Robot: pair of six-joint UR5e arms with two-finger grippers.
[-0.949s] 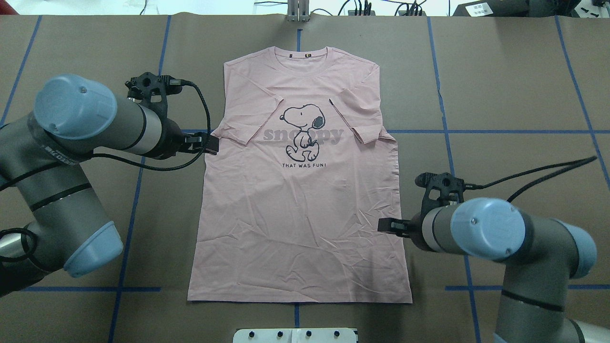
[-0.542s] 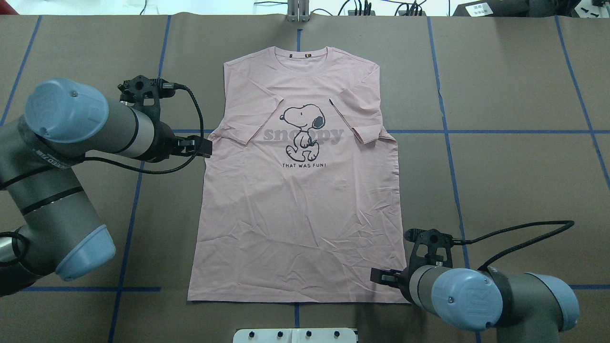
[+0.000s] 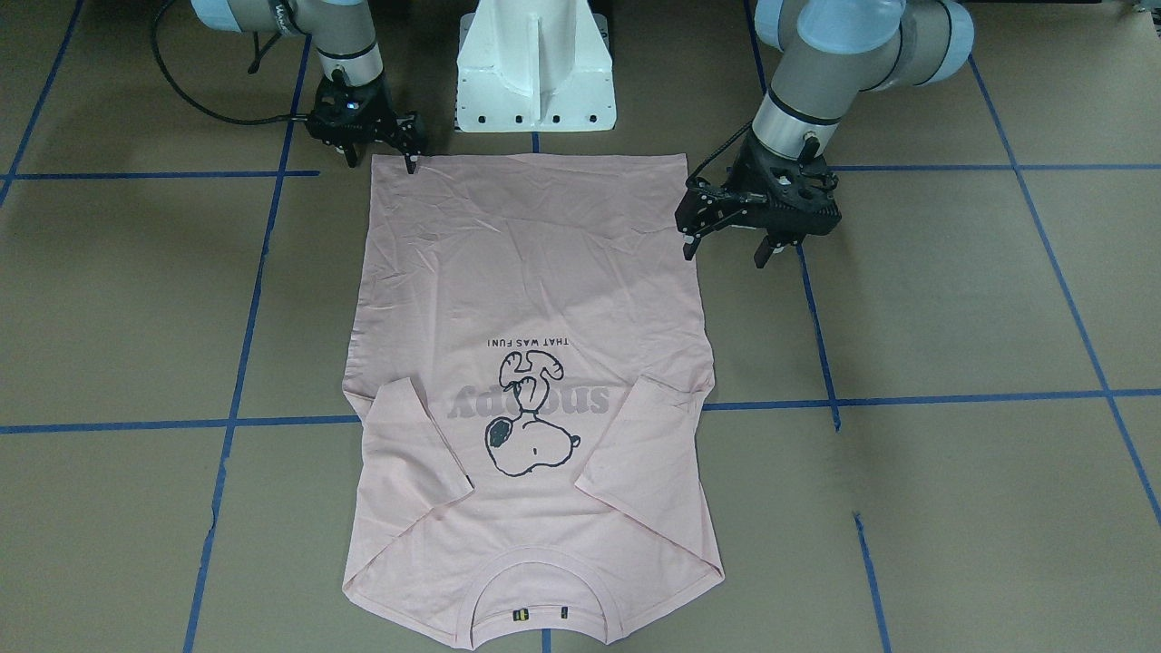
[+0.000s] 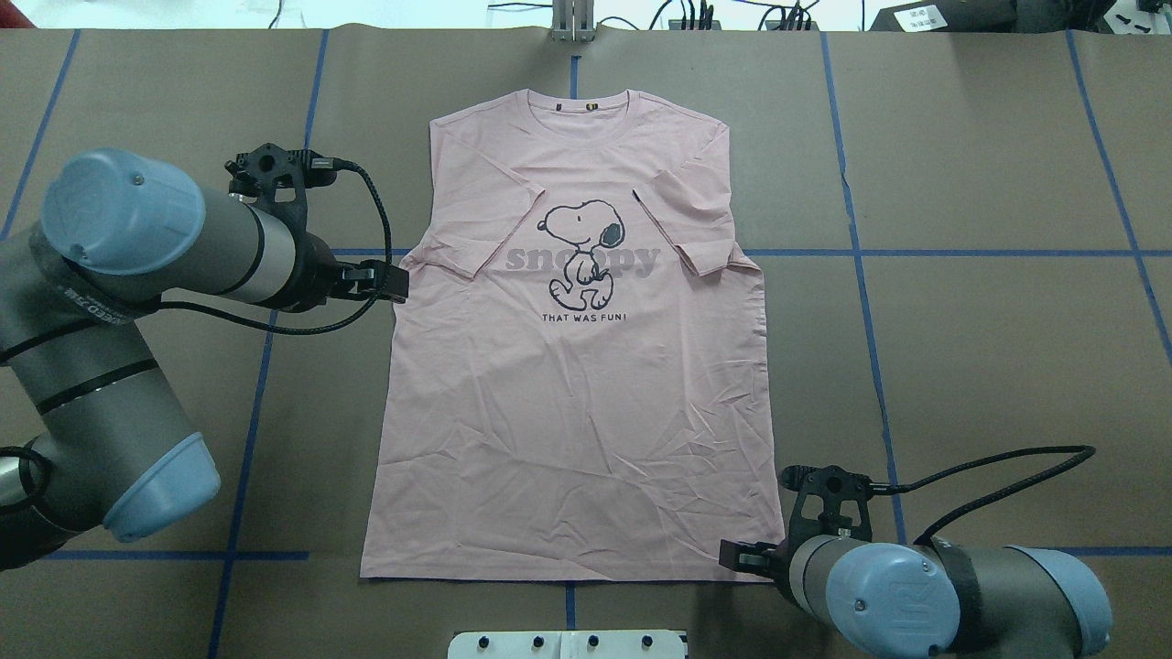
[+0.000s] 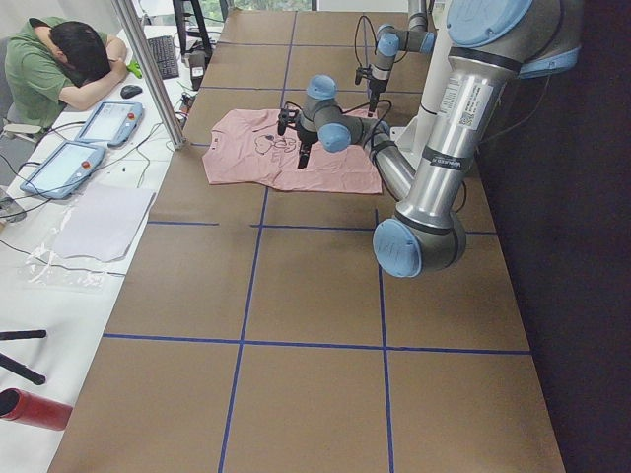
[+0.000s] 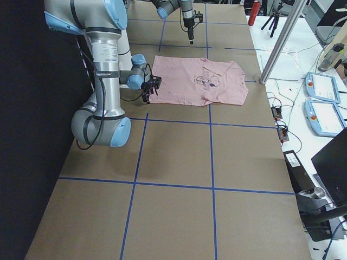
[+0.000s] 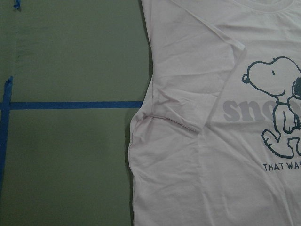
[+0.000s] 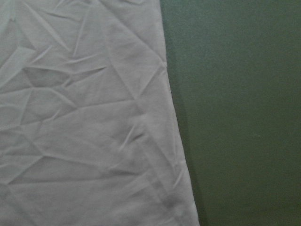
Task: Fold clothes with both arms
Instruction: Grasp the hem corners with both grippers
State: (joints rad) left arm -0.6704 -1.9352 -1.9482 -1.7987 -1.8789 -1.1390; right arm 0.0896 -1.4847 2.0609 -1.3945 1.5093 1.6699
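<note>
Noted: the left gripper (image 3: 724,252) is held with jaws spread and empty, further out from the white pedestal (image 3: 535,63), just beside the side edge of the T-shirt (image 4: 568,412). The right gripper (image 3: 383,161) is likewise spread and empty, close beside the pedestal over the hem corner; contact with the cloth cannot be determined. The T-shirt is laid flat, print up, directly in front of the pedestal, hem nearest it and collar farthest. It is judged light, limp and crease-prone, best pinched through both layers at corner and edge.

Overhead opposite front view, ends distant — wrists close over T-shirt (image 4: 577,394)
</note>
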